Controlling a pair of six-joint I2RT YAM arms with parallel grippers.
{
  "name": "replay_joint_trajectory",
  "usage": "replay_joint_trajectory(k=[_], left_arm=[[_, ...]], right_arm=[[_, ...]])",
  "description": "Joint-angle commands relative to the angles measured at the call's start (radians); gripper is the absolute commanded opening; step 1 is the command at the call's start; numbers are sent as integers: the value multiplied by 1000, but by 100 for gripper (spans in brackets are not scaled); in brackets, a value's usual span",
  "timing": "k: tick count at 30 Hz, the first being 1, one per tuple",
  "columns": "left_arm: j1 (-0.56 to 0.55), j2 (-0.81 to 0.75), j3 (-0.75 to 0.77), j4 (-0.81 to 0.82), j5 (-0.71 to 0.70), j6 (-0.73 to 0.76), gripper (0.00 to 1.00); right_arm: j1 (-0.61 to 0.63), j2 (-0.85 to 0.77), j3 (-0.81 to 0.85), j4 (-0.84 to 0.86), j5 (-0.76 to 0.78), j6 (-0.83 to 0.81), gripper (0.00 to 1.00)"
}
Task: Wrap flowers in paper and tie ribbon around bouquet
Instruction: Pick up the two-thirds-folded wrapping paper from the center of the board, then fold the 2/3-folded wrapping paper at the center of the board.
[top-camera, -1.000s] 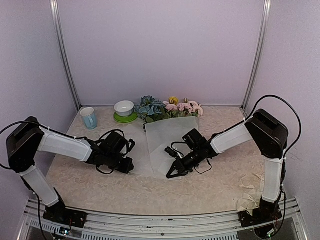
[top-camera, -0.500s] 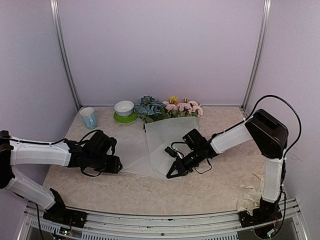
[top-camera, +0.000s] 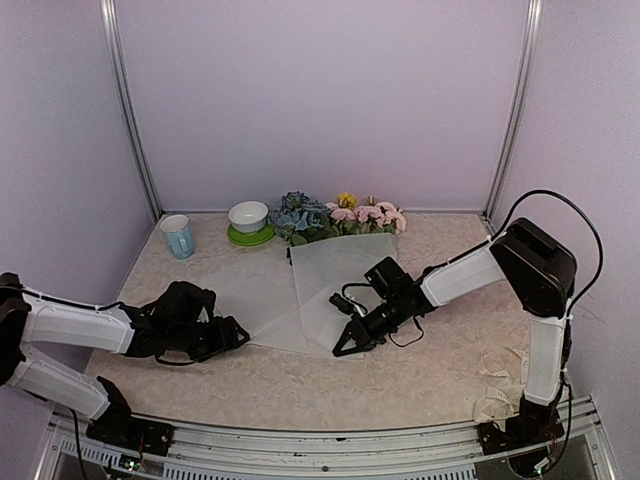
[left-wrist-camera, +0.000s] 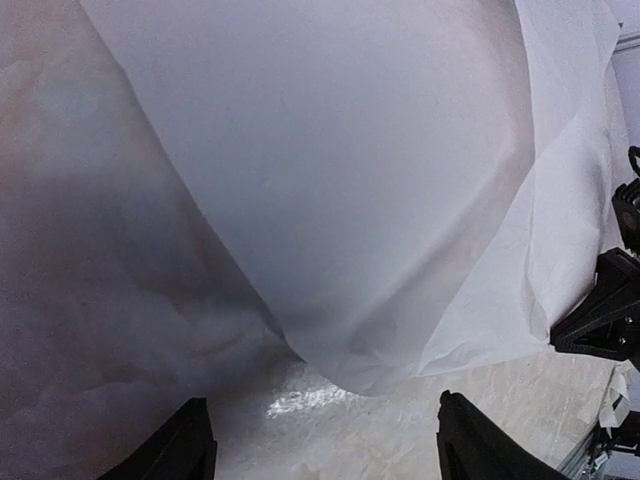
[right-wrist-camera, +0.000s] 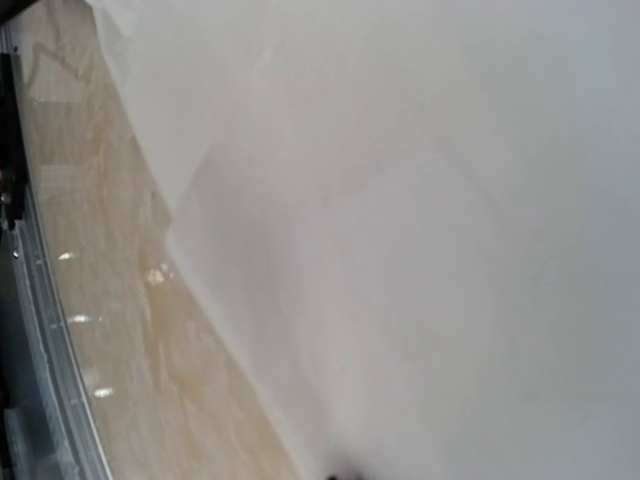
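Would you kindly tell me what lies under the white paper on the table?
The flowers poke their heads out beyond the far edge of the paper; their stalks are not visible, presumably covered by the sheet. It rests on the table.

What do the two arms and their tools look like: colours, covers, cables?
The left arm and right arm match: white sleeved links, bulky black joint housings, thin black cables looping alongside. The left tool and right tool are black, with two tapering fingers.
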Motion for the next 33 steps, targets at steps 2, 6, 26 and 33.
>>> replay_joint_trajectory(k=[2, 6, 26, 33], left_arm=[[33, 116, -52, 266, 151, -59, 74], [36, 192, -18, 286, 132, -26, 72], [-35, 140, 101, 209, -17, 183, 0], [-117, 176, 233, 27, -156, 267, 0]], right_arm=[[1, 41, 17, -70, 89, -18, 0], [3, 38, 16, -68, 88, -15, 0], [7, 52, 39, -68, 66, -10, 0], [6, 47, 180, -111, -90, -46, 0]])
